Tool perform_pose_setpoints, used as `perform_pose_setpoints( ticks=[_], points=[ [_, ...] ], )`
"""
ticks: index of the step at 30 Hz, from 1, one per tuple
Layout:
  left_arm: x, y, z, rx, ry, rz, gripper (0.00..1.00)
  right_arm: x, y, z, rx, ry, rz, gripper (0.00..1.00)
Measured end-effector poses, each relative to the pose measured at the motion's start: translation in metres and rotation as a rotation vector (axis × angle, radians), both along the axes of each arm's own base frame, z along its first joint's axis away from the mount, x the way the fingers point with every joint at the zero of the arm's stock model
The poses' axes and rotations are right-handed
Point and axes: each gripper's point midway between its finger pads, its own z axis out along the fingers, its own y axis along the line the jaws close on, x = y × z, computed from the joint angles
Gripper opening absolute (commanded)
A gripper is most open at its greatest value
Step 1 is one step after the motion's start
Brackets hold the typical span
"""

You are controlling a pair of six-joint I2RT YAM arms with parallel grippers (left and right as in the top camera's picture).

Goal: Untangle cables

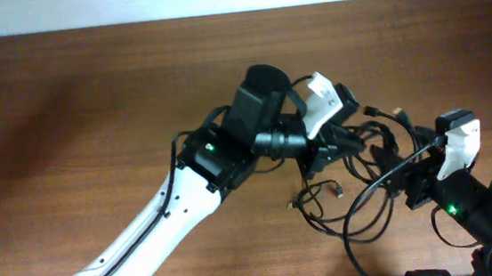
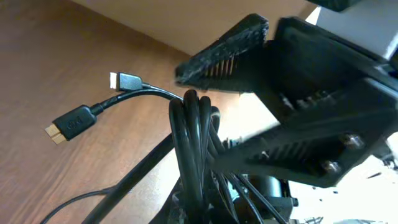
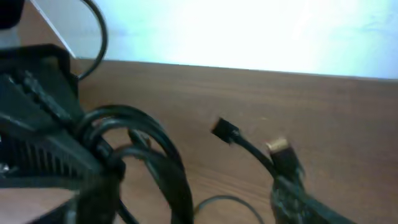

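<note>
Between your left jaws, the cables (image 2: 191, 149) stand as a tight bundle of several black strands. Its long axis runs up out of the shut fingers, and it folds over in a bend beside the open right jaws. These jaws are closed on the bundle and hold it clear of the table (image 2: 43, 56).

Just outside the jaws, two ends leave that bend and point away from them. The small plug (image 2: 126, 81) sits higher, silver tip outward. The wider flat plug (image 2: 73, 123) sits lower, gold tip outward and slightly down. A mark on its body is too small to read. Past the lower finger of the right jaws the strands drop out of view.

At your right jaws the view is blurred. Cords arch in loops over one finger of the left jaws and run in where those two fingers meet, while the right jaws are still open. Off to their side the same two ends point up and away: a little black plug (image 3: 225, 131) and a gold-tipped plug (image 3: 283, 152).

From overhead, the tangle stretches from one set of jaws to the other, its long axis along that line. Slack loops lie on the table beside both jaws, toward the arm bases.
</note>
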Motion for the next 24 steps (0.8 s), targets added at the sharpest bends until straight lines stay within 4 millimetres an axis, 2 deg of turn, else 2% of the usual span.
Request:
perform_pose_setpoints(
  ticks=[2,3,7,9,13,14,15,21,24],
  points=[
    [-0.005,-0.003,0.001,-0.004,-0.011,-0.021,0.0,-0.001,0.003,0.001,-0.012,-0.011,0.023,0.1],
    [-0.005,-0.003,0.001,-0.006,-0.015,-0.022,0.0,-0.002,0.004,0.001,-0.01,-0.011,0.03,0.07],
    [0.003,-0.003,0.002,-0.005,-0.042,0.014,0.0,-0.002,0.005,0.001,-0.018,-0.014,0.04,0.05],
    [0.015,-0.002,-0.002,0.023,-0.005,0.105,0.0,-0.002,0.004,0.0,-0.019,-0.014,0.037,0.04],
    [0.04,0.008,-0.007,0.04,0.189,0.3,0.0,-0.003,0.005,-0.003,-0.015,0.003,0.044,0.04],
    [0.064,0.025,-0.008,0.029,0.269,0.405,0.0,-0.003,0.006,-0.003,-0.012,0.005,0.048,0.04],
    [0.069,0.03,-0.008,0.021,0.329,0.443,0.0,-0.003,0.006,-0.004,-0.012,0.007,0.048,0.04],
    [0.073,0.032,-0.01,0.012,0.459,0.519,0.0,-0.004,0.006,-0.006,-0.01,0.02,0.048,0.04],
    [0.082,0.039,-0.011,-0.012,0.595,0.602,0.0,-0.005,0.007,-0.007,0.075,0.071,0.015,0.04]
  ],
)
